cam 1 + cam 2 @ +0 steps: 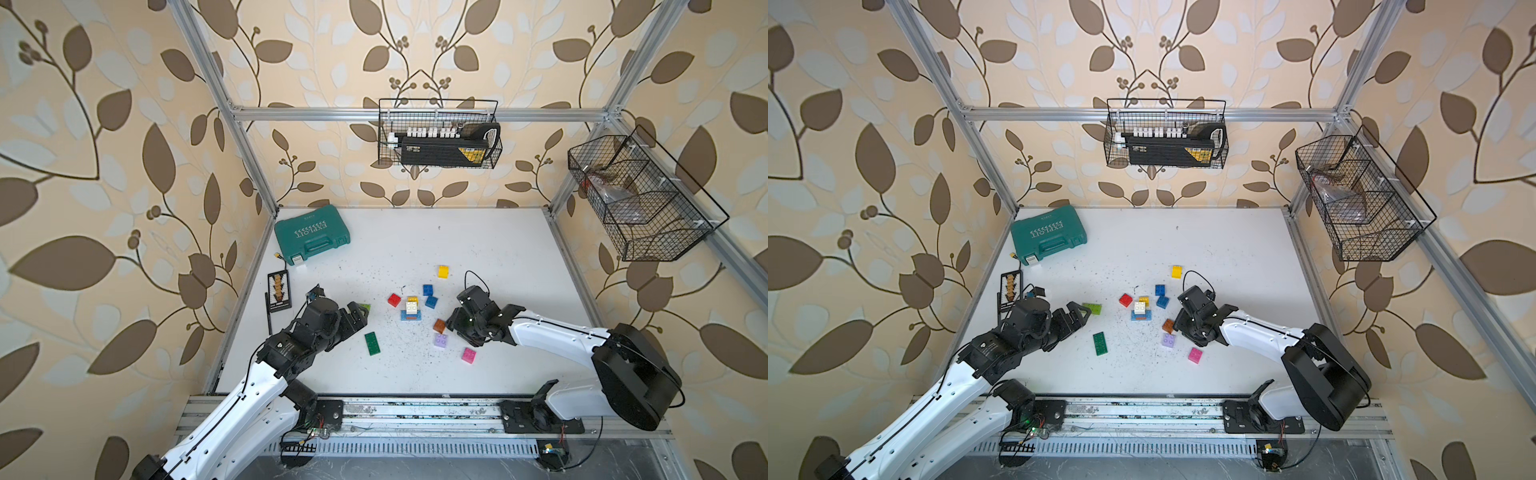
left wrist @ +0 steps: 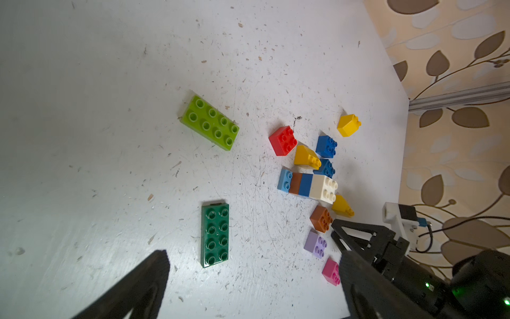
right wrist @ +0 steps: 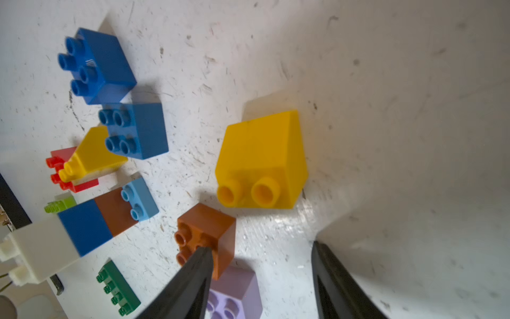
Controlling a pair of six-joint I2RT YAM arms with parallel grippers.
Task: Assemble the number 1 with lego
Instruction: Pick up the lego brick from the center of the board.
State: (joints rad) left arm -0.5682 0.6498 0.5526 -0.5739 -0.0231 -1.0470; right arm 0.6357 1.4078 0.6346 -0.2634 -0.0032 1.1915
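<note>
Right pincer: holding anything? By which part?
Nothing held. The right pincer stands open over the bare white table. One fingertip overlaps the brown square plastic brick, but does not grip it. The left pincer is open and empty too.

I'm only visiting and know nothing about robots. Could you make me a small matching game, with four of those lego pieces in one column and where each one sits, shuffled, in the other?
Pieces:
1. white brick
2. lime plate
3. pink brick
4. lone yellow brick

Places:
A. farthest back, toward the wall
B. nearest the front rail
C. top of the stack
D. farthest left of the lego

Pairs: 1-C, 2-D, 3-B, 4-A
</note>
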